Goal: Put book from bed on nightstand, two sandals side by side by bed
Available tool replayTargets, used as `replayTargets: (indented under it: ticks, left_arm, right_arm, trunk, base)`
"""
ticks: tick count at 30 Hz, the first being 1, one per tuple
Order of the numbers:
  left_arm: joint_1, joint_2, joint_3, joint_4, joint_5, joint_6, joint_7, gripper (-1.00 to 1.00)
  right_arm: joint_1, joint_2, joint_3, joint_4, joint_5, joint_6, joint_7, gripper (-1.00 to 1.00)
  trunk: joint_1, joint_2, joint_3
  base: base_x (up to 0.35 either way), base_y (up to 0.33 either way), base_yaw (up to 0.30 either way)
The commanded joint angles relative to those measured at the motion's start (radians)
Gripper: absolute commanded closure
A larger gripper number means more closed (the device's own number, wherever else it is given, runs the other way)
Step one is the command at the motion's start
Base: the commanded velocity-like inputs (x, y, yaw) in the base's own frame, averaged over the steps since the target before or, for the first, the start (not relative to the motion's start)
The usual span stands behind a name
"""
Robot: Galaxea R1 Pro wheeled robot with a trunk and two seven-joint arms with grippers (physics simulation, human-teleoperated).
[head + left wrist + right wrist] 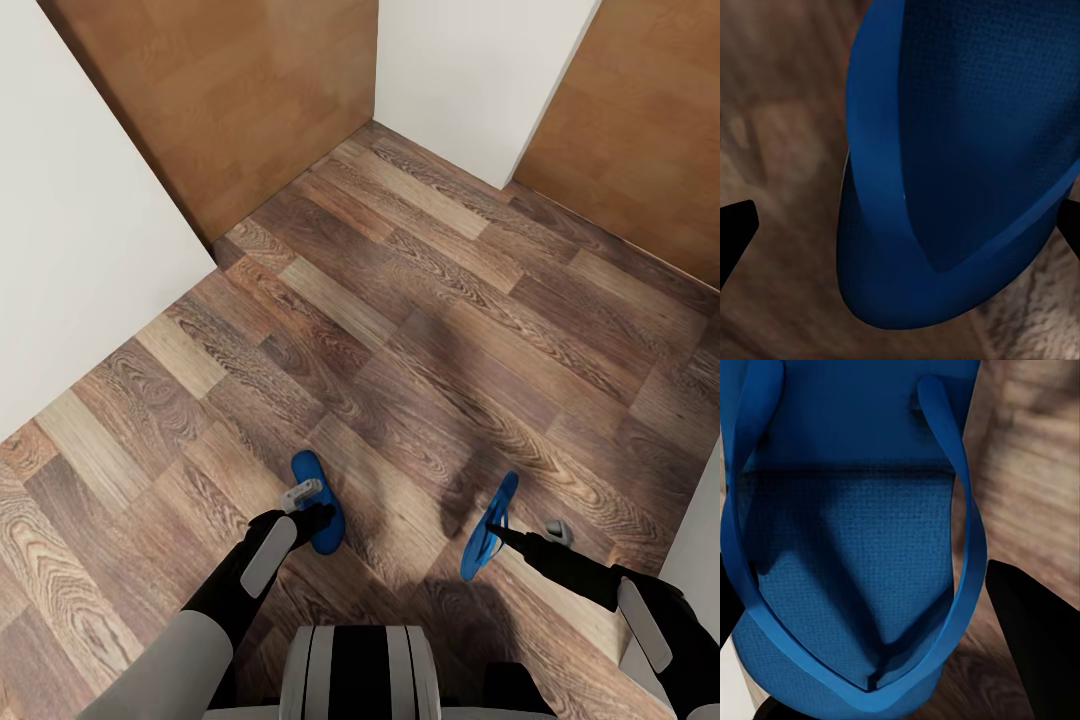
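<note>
Two bright blue sandals are just in front of my trunk, one at each gripper. My left gripper (pixel 312 510) is open around the left sandal (pixel 318 495), which lies roughly flat above the floor. Close up in the left wrist view, that sandal (pixel 967 150) and its strap sit between the dark fingertips (pixel 735 232). My right gripper (pixel 497 532) is shut on the right sandal (pixel 490 525), tilted on its edge. The right sandal (pixel 847 547) shows its footbed and toe strap beside one black finger (pixel 1035 637). The book, bed and nightstand are out of view.
I face a corner of the room over a wood-plank floor (pixel 420 300). A white wall (pixel 70 230) juts out at the left and another (pixel 470 80) stands ahead. Brown doors (pixel 230 90) (pixel 640 120) flank it. A pale wall edge (pixel 700 540) is close on the right.
</note>
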Motion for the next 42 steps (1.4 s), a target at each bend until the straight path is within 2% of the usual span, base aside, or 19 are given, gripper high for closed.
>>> replayTargets:
  ticks: [1, 2, 39, 42]
  left_arm:
    - [0.0, 0.0, -0.003, -0.002, 0.01, 0.001, 0.009, -1.0]
    - [0.0, 0.0, -0.003, -0.002, 0.01, 0.001, 0.009, 1.0]
    - [0.0, 0.005, -0.009, 0.0, 0.013, 0.004, 0.008, 1.0]
    - [0.0, 0.005, -0.008, 0.0, 0.013, 0.006, 0.008, 1.0]
  right_arm:
    - [0.0, 0.0, -0.001, 0.0, -0.005, 0.007, 0.001, 1.0]
    - [0.0, 0.0, -0.001, 0.0, -0.005, 0.007, 0.001, 1.0]
    - [0.0, -0.002, -0.001, 0.001, -0.003, 0.009, -0.004, 1.0]
    - [0.0, -0.002, -0.001, 0.001, -0.004, 0.009, -0.004, 1.0]
  trunk:
    - [0.0, 0.0, -0.001]
    - [0.0, 0.0, -0.001]
    - [0.0, 0.0, -0.001]
    - [-0.001, 0.0, 0.011]
  base:
    - [0.0, 0.0, 0.0]
    - [0.0, 0.0, 0.0]
    - [0.0, 0.0, 0.0]
    - [0.0, 0.0, 0.0]
